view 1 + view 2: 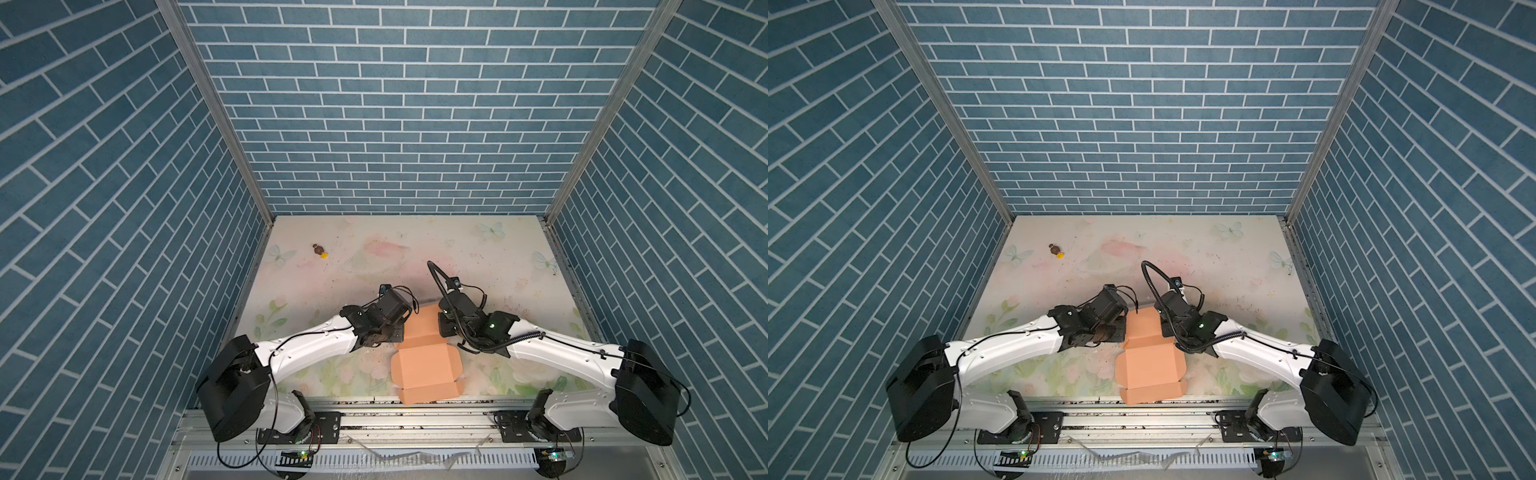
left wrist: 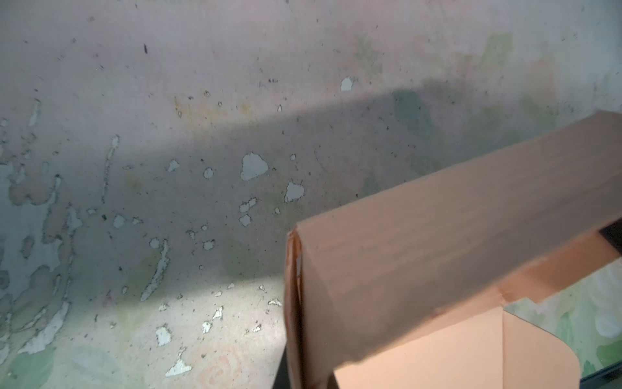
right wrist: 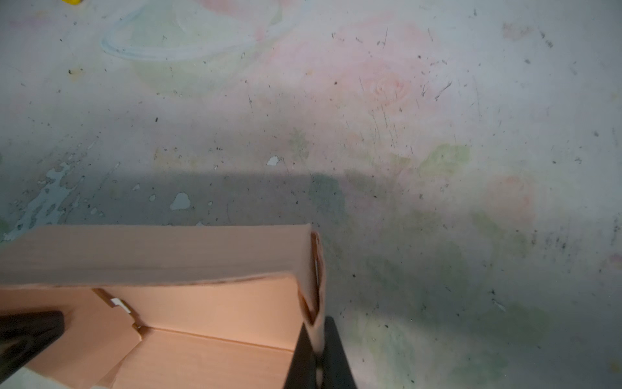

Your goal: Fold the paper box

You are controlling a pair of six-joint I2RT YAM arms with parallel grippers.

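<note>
Two white robot arms point(image 1: 316, 345) meet over a peach-orange paper box point(image 1: 424, 365) at the near middle of the table point(image 1: 490, 257), each clamping one side of it. The right end effector point(image 3: 318, 333) is clenched on the box's upright, doubled side wall. The right wrist view shows its two black fingers point(image 3: 336, 350) pressed to either face of the card. The left end effector point(image 1: 401, 331) is closed on the opposite wall. Its wrist view shows that wall's folded edge running down toward it, though the fingertips themselves only just show at the bottom of the frame.

In both top views the half-raised tray part of the box sits directly between the two end effectors, touching both, with its far wall standing up just beyond them. The rest of the sheet, a flat panel with rounded flaps, lies unfolded on the side toward the arm bases. Its last flap overhangs the table's front edge onto the aluminium rail point(image 1: 457, 409).

The table carries a pale floral print with butterflies, scuffed and speckled, the print chipped away in white patches beside the left end effector. A tiny brown-and-yellow object point(image 1: 319, 250) lies well apart, far beyond the left end effector. Blue brick-pattern walls point(image 1: 395, 104) enclose the cell on three sides.
</note>
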